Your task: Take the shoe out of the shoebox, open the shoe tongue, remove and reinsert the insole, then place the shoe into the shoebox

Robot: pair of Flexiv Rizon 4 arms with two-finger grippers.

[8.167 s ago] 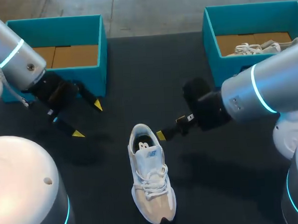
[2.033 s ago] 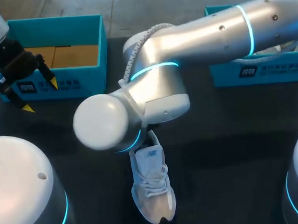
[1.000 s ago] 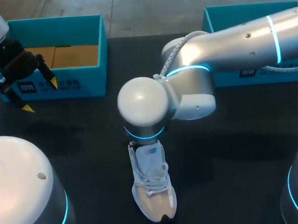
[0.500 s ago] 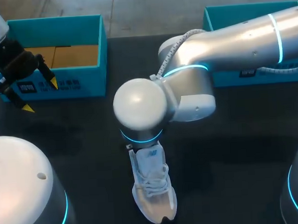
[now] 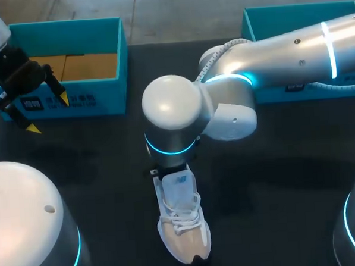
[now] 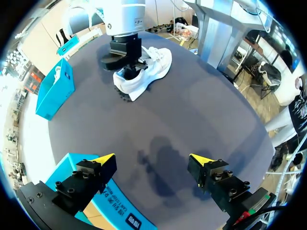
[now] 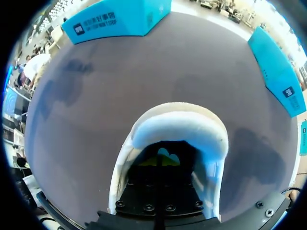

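Observation:
A white and beige shoe (image 5: 182, 223) stands upright on the black table (image 5: 275, 181), toe towards the front edge. My right arm comes across from the right, and its wrist (image 5: 172, 124) hangs over the heel, hiding the opening. In the right wrist view my right gripper (image 7: 160, 161) is shut, its yellow tips together deep inside the shoe, behind the padded heel collar (image 7: 178, 125). Whether the tips pinch anything is hidden. My left gripper (image 5: 48, 114) stands open in front of the left box, far from the shoe (image 6: 144, 72).
A teal shoebox (image 5: 65, 40) stands at the back left, showing its brown cardboard bottom. A second teal box (image 5: 281, 17) stands at the back right, partly hidden by my right arm. In the left wrist view the left box's edge (image 6: 112, 213) lies just under my left gripper (image 6: 153, 159).
My right arm has swung over the shoe and put its gripper down into the heel opening; over the last second its wrist shifted slightly. The left arm pulled back earlier and now holds still.

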